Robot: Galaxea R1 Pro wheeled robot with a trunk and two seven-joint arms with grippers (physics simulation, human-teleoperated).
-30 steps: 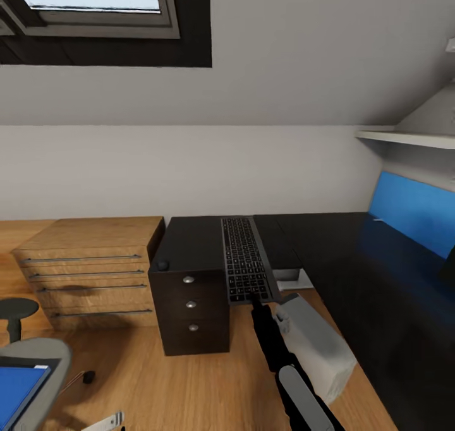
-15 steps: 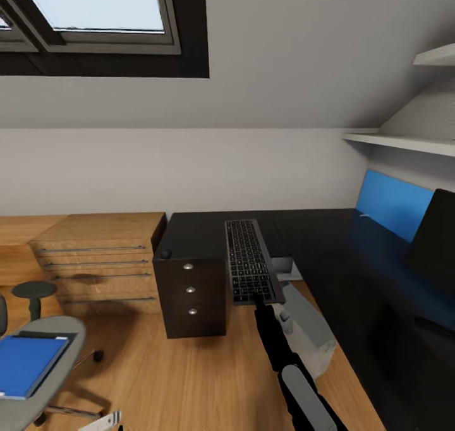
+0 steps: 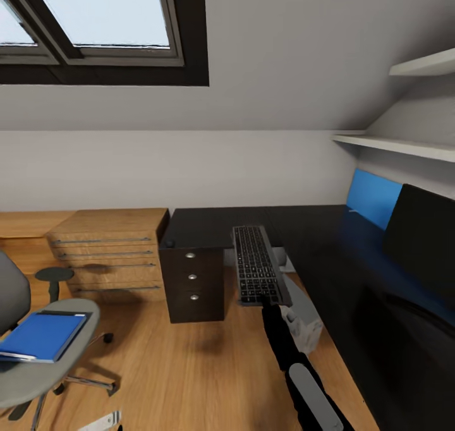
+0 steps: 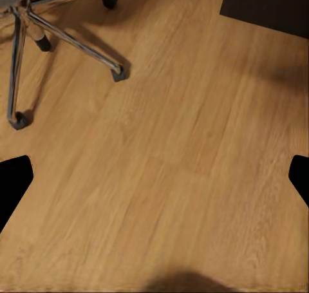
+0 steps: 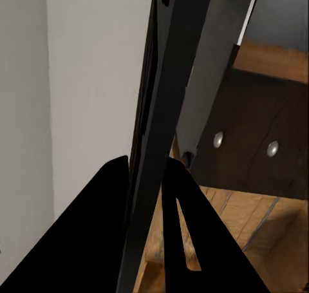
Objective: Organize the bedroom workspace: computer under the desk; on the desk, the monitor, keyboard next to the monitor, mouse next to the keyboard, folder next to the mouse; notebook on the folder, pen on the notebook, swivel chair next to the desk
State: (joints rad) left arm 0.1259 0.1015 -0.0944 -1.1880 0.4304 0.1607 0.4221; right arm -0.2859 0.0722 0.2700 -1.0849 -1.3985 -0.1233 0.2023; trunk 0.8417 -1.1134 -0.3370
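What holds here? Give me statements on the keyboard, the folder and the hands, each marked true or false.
1. The right hand is shut on the keyboard. True.
2. The keyboard lies flat on the desk. False: it is held in the air, over the floor beside the desk.
3. The blue folder lies on the swivel chair. True.
4. The left hand grips the chair's base. False: it is open above the wooden floor, holding nothing.
5. The monitor stands on the desk. True.
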